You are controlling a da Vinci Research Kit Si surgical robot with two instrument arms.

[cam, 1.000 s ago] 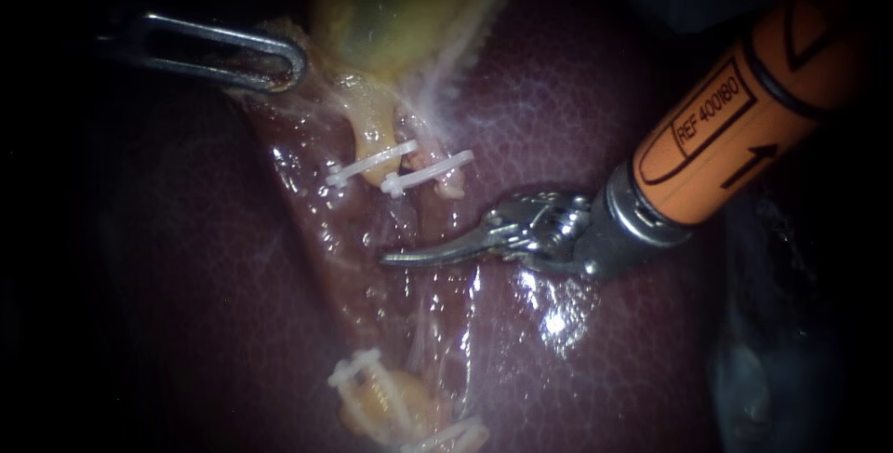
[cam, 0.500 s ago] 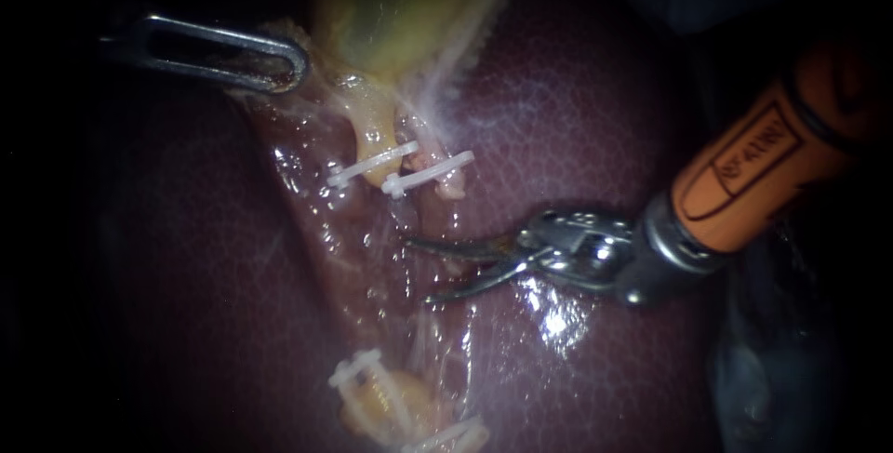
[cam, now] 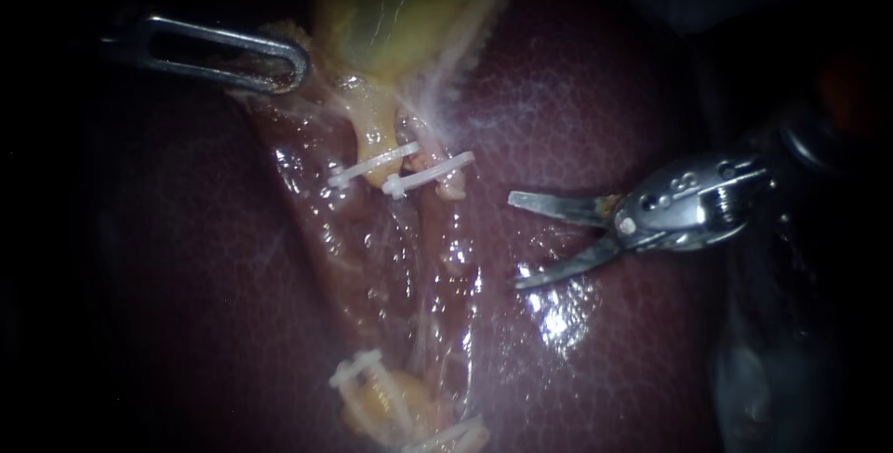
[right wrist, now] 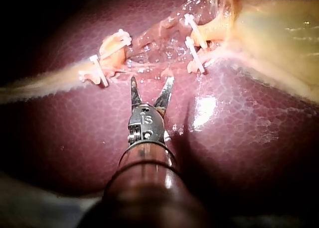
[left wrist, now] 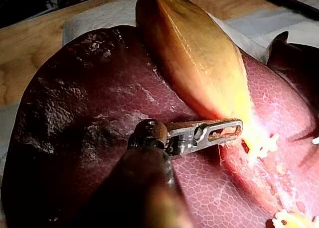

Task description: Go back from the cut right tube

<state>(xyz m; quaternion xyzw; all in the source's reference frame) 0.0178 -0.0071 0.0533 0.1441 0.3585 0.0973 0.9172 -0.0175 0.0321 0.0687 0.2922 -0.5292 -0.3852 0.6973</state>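
Endoscope view: the right instrument (cam: 516, 241) hangs over the liver (cam: 595, 90), jaws spread wide and empty. It is near but apart from the cut right tube (cam: 452, 187), whose stub ends just under a white clip (cam: 430, 174).

Left wrist view: the left instrument (left wrist: 237, 129) has its jaws clamped on the gallbladder (left wrist: 199, 54) at its edge.

Right wrist view: the open jaws point towards the clipped stubs.

The right instrument (cam: 513, 240) sits at right centre, jaws apart, clear of the cut right tube (cam: 451, 185). At upper left, the left instrument (cam: 293, 67) apparently grips the gallbladder (cam: 400, 6).
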